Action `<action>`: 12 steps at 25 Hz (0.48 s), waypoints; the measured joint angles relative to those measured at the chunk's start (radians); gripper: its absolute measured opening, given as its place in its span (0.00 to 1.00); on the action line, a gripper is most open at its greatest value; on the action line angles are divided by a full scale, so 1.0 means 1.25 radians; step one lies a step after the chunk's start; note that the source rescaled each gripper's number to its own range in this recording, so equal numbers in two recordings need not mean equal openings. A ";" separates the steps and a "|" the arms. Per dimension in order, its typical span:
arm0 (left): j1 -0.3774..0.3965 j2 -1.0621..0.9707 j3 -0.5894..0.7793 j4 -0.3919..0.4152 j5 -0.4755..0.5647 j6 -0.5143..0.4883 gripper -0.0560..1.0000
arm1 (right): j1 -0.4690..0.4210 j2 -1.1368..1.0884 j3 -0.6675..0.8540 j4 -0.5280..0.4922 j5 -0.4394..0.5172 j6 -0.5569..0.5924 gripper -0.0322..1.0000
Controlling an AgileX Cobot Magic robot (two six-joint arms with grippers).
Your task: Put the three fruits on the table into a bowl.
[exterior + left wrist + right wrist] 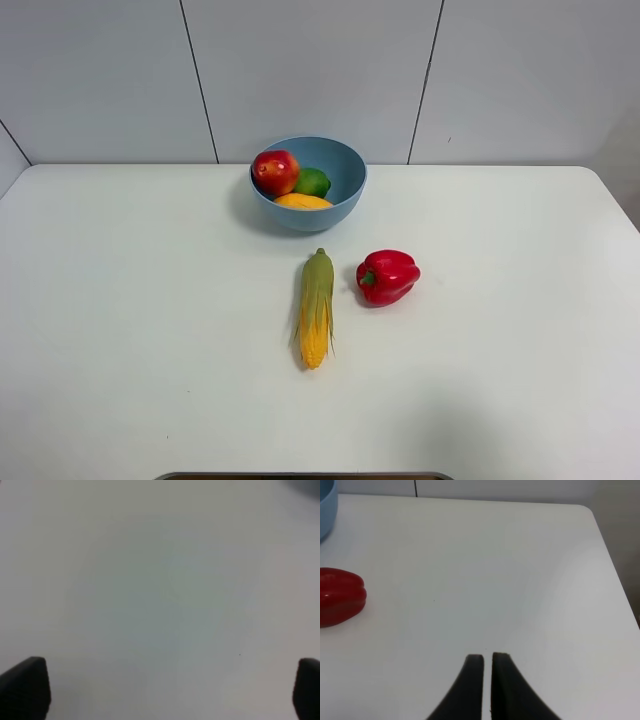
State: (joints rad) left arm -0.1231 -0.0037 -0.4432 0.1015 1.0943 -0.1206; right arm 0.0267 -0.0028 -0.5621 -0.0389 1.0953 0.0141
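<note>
Left fingers (25, 687) spread wide over bare table (160, 590), holding nothing. Right fingers (475, 680) pressed together, empty, high over the table.

Nearest: corn (316, 310) and pepper (387, 276) side by side on the table (120, 330), apart from each other. Not fruit, leave them.

Farther back: bowl (340, 185) holds all three: mango (302, 201) at the front, apple (275, 172) to the left, green fruit (313, 182) behind. Task looks done.

Handling, if a re-grip were needed: all look rigid, glossy, likely slippery and light. Take the apple and green fruit across the widest girth, the mango across its short axis. Bowl wall crowds the approach.
</note>
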 joint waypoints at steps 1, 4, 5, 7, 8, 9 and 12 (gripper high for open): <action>0.000 0.000 0.000 0.000 0.000 0.000 0.99 | 0.000 0.000 0.000 0.000 0.000 0.000 0.03; 0.000 0.000 0.000 0.000 0.000 0.000 0.99 | 0.000 0.000 0.000 0.000 0.000 0.000 0.03; 0.000 0.000 0.000 0.000 0.000 0.000 0.99 | 0.000 0.000 0.000 0.000 0.000 0.000 0.03; 0.000 0.000 0.000 0.000 0.000 0.000 0.99 | 0.000 0.000 0.000 0.000 0.000 0.000 0.03; 0.000 0.000 0.000 0.000 0.000 0.000 0.99 | 0.000 0.000 0.000 0.000 0.000 0.000 0.03; 0.000 0.000 0.000 0.000 0.000 0.000 0.99 | 0.000 0.000 0.000 0.000 0.000 0.000 0.03; 0.021 0.000 0.000 0.000 0.000 0.000 0.99 | 0.000 0.000 0.000 0.000 0.000 0.000 0.03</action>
State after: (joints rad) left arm -0.0964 -0.0037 -0.4432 0.1015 1.0943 -0.1206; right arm 0.0267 -0.0028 -0.5621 -0.0389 1.0953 0.0141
